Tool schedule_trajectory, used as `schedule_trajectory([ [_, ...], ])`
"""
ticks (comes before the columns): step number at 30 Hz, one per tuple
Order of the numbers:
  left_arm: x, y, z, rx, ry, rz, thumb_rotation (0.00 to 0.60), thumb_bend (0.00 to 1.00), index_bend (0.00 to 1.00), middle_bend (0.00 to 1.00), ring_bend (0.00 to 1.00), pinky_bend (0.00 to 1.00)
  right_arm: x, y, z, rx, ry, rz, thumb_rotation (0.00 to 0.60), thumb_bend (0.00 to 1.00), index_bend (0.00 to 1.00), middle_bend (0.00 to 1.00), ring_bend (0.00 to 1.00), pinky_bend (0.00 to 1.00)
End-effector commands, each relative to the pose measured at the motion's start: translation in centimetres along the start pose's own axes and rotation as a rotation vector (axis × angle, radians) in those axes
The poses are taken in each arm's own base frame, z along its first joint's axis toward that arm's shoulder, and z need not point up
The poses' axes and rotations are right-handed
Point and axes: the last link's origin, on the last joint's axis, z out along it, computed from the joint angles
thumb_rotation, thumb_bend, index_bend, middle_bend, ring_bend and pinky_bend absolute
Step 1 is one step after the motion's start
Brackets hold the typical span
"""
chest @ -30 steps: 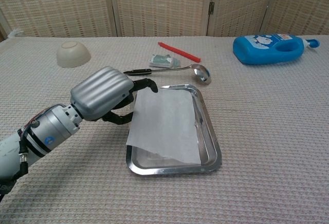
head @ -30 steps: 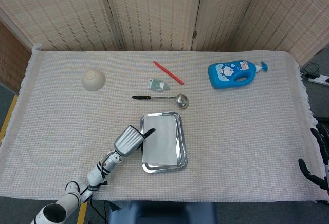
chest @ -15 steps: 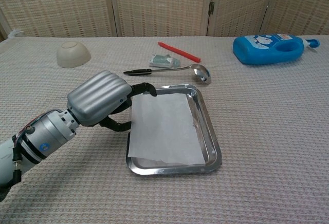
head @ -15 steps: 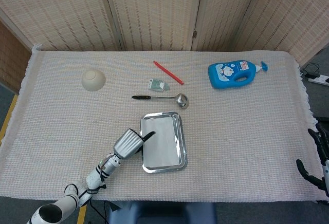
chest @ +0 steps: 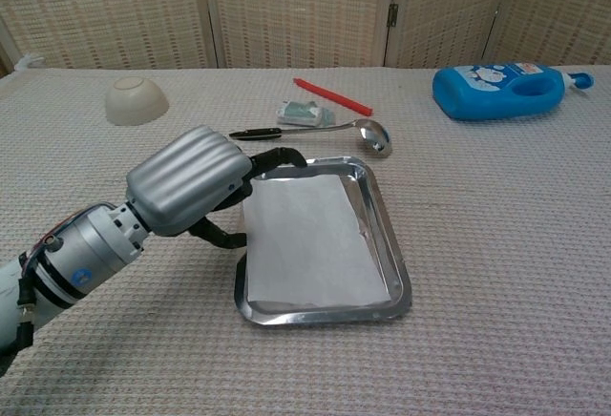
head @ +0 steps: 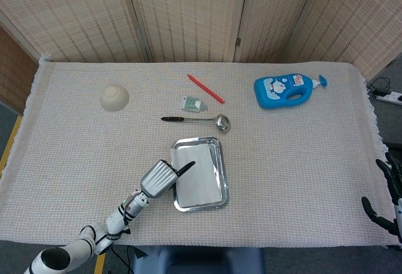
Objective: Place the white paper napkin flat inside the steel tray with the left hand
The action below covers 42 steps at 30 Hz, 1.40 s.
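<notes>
The white paper napkin (head: 201,176) (chest: 310,239) lies flat inside the steel tray (head: 225,183) (chest: 397,268), and its left edge runs along the tray's left rim. My left hand (head: 158,178) (chest: 186,187) sits just left of the tray. Its dark fingers (chest: 283,156) reach over the napkin's left edge, so I cannot tell whether they still pinch the paper. My right hand (head: 382,205) shows only at the lower right edge of the head view, off the table, fingers apart and holding nothing.
Behind the tray lie a steel ladle (head: 201,120) (chest: 329,130), a small green packet (head: 193,104) (chest: 305,112) and a red stick (head: 205,88) (chest: 332,96). A cream bowl (head: 114,97) (chest: 136,99) sits upside down at far left, and a blue bottle (head: 286,90) (chest: 501,90) at far right.
The napkin was held tilted over the tray's left side. It has come down and now lies flat in the tray. The left hand's fingers reached slightly further over the left rim.
</notes>
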Motion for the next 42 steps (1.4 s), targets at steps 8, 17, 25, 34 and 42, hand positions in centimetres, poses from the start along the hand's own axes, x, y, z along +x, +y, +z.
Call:
schedule_trajectory([
  [8, -0.8, 0.7, 1.0, -0.002, -0.051, 0.083, 0.600, 0.09, 0.18, 1.00, 1.00, 1.00, 0.2, 0.2, 0.0, -0.005, 0.002, 0.006, 0.600, 0.43, 0.00, 0.00, 0.00, 0.00],
  [17, 0.0, 1.6, 1.3, -0.016, -0.012, 0.105, 0.600, 0.09, 0.18, 1.00, 1.00, 1.00, 0.3, 0.3, 0.0, -0.005, 0.002, 0.007, 0.600, 0.43, 0.00, 0.00, 0.00, 0.00],
  [25, 0.9, 1.9, 0.7, -0.046, 0.004, 0.167, 0.600, 0.09, 0.16, 1.00, 1.00, 1.00, -0.1, 0.0, 0.0, 0.002, -0.014, 0.007, 0.600, 0.43, 0.00, 0.00, 0.00, 0.00],
  [34, 1.7, 3.1, 2.0, -0.109, -0.008, 0.273, 0.600, 0.06, 0.10, 1.00, 1.00, 1.00, 0.0, -0.1, -0.1, 0.007, -0.012, 0.014, 0.600, 0.43, 0.00, 0.00, 0.00, 0.00],
  [42, 2.7, 3.8, 2.0, -0.142, -0.006, 0.317, 0.600, 0.06, 0.09, 1.00, 1.00, 1.00, 0.2, -0.1, -0.2, 0.013, -0.009, 0.017, 0.600, 0.43, 0.00, 0.00, 0.00, 0.00],
])
